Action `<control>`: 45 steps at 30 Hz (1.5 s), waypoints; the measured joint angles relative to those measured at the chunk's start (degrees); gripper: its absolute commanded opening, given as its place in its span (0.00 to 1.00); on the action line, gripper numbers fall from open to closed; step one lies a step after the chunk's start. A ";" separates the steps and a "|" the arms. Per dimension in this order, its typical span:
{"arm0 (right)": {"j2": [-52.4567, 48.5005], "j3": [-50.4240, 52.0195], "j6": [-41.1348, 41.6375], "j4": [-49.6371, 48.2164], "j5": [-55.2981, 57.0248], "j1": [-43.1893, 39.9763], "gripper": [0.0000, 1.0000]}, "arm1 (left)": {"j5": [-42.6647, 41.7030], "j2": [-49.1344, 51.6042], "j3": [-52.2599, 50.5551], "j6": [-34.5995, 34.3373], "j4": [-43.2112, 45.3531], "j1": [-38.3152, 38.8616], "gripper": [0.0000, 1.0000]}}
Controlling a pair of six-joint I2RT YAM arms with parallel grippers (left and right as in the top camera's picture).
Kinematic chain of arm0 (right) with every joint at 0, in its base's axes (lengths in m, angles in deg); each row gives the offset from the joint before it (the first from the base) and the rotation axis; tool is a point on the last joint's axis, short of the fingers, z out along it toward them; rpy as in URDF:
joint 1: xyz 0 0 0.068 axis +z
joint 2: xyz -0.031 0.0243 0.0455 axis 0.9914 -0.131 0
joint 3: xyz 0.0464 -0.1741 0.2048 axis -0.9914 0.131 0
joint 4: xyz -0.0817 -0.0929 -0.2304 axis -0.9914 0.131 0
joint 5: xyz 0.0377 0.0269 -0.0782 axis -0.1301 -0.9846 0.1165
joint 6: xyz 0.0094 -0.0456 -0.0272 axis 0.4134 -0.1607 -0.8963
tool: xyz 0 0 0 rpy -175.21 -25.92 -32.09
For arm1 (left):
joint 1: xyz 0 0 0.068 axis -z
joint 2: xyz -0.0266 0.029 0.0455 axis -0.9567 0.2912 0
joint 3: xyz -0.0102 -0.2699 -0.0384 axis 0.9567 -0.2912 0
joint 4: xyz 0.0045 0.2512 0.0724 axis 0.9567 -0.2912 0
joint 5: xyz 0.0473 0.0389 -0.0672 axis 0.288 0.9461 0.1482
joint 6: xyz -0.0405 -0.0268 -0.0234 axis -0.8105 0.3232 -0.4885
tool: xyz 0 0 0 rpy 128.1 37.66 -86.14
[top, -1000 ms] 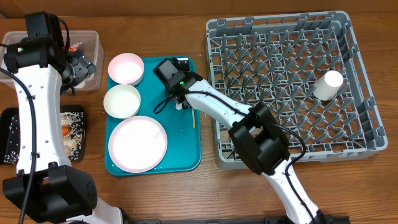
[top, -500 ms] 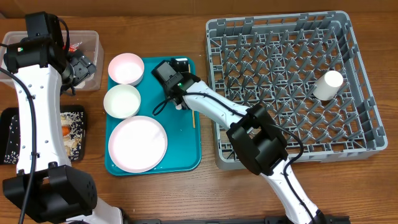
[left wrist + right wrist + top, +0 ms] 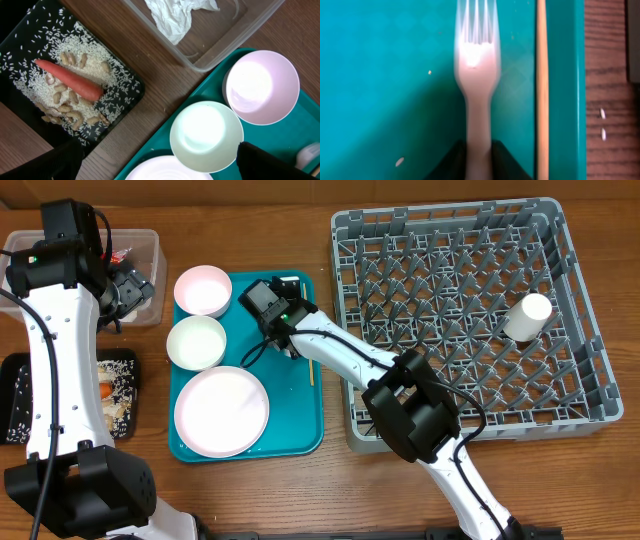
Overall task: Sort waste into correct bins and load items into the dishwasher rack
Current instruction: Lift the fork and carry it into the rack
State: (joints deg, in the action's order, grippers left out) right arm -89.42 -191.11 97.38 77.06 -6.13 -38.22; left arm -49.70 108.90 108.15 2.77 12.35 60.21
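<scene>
The right claw (image 3: 479, 157) is closing on the handle of the white plastic fork (image 3: 476, 60). Its two dark fingers are pressing the handle from both sides, where a moment ago they were standing wider apart. The fork is showing blurred, so it is probably being jolted or starting to lift off the flat teal plastic tray (image 3: 380, 75). This suggests the pick-up is being made, with the carry to the rack yet to come.

Just beside the claw, toward the tray's edge, the thin wooden stick (image 3: 542, 85) is lying parallel to the fork and apart from it, close enough to get nudged. Farther out on that side, the large grey plastic rack (image 3: 470, 320) is waiting with a small white cup (image 3: 527, 317) lying in it. Its latticed near wall is standing in the way, so the fork will likely need lifting over it.

On the claw's other side, a white bowl (image 3: 196, 341), a pinkish bowl (image 3: 203, 289) and a large round whitish plate (image 3: 221, 410) are sitting on the tray.

Farthest off, the left claw (image 3: 160, 160) is hanging fully spread and holding nothing. It is near the shallow black tray (image 3: 20, 50) holding the orange carrot (image 3: 67, 80).
</scene>
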 measured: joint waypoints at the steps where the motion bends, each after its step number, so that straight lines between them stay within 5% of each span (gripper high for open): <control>1: -0.13 -0.50 -0.02 0.46 -0.15 0.04 0.10 | 0.00 0.00 0.00 0.00 -0.02 0.00 1.00; 15: 0.81 -6.58 -0.24 10.05 -5.86 -0.76 0.04 | 0.00 0.00 0.00 0.00 0.00 0.00 1.00; 23: 13.94 -7.02 -1.57 13.77 -6.93 -5.70 0.04 | 0.00 0.00 0.00 0.00 -0.02 0.00 1.00; 31: 25.92 -9.62 -11.67 17.79 -9.86 -14.78 0.04 | 0.00 0.00 0.00 0.00 0.00 0.00 1.00; 40: 22.56 -3.39 -17.44 16.11 -14.58 -18.03 0.05 | 0.00 0.00 0.00 0.00 0.00 0.00 1.00; 45: 19.04 0.72 -18.27 13.11 -16.22 -18.25 0.16 | 0.00 0.00 0.00 0.00 -0.02 0.00 1.00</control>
State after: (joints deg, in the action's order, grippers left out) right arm -70.39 -190.38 79.11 90.18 -22.34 -56.47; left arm -49.70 108.90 108.15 2.77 12.33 60.21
